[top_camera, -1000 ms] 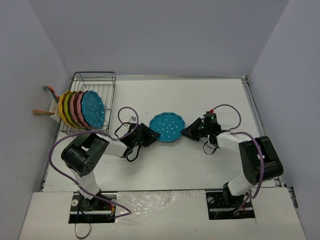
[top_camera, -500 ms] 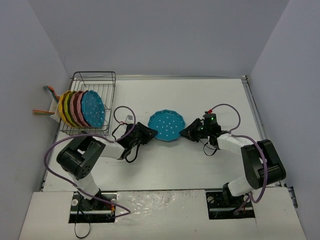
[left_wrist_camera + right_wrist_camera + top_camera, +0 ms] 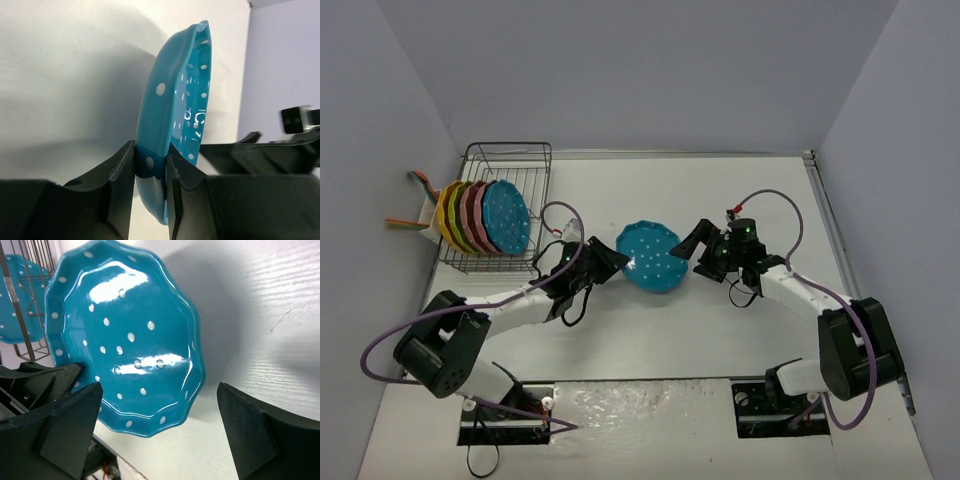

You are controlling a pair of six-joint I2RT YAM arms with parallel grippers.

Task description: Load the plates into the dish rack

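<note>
We saw the left gripper [image 3: 150, 167] clamped on the rim of a teal plate [image 3: 652, 258], which hung tilted over mid-table, to the right of the dish rack [image 3: 510, 147]. Our right gripper [image 3: 698, 252] gaped wide and empty just beside the plate's opposite edge.

The dish rack [image 3: 508, 147] fills the table's far-left corner, close against the left wall, with a white holder [image 3: 428, 215] wedged between. Five plates [image 3: 485, 218] stand packed in its near part; its far part shows bare wire. At the table's middle a tilted teal plate [image 3: 655, 260] blocks the way, pinched at its left rim by the left gripper [image 3: 616, 264], with the right gripper [image 3: 692, 252] spread wide just beside its right rim. A purple cable [image 3: 560, 215] loops over the strip between rack and plate. Bare table runs along the far edge to the far-right corner, and across the near middle between both arms.
</note>
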